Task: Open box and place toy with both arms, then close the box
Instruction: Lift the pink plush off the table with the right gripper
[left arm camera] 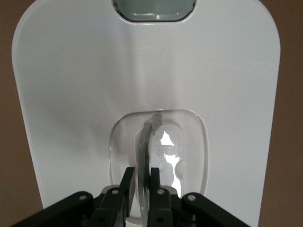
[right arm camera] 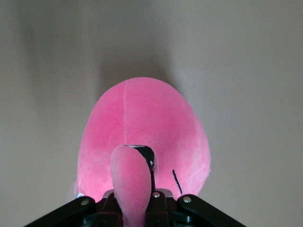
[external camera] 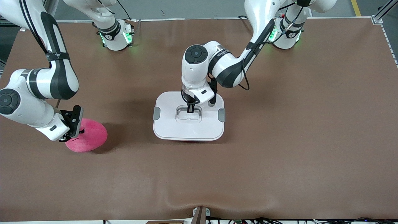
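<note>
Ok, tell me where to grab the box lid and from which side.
Grip the clear handle standing upright in the recess at the middle of the lid, coming straight down from above. It is a thin blade that fits between the fingers, as the left gripper shows.

White arms with black joint bands, black claws, green-lit bases

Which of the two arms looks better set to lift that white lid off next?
The left arm. Its left gripper is already down in the lid's recessed handle, fingers around the clear bar. The right gripper is shut on the toy, toward the right arm's end of the table.
</note>
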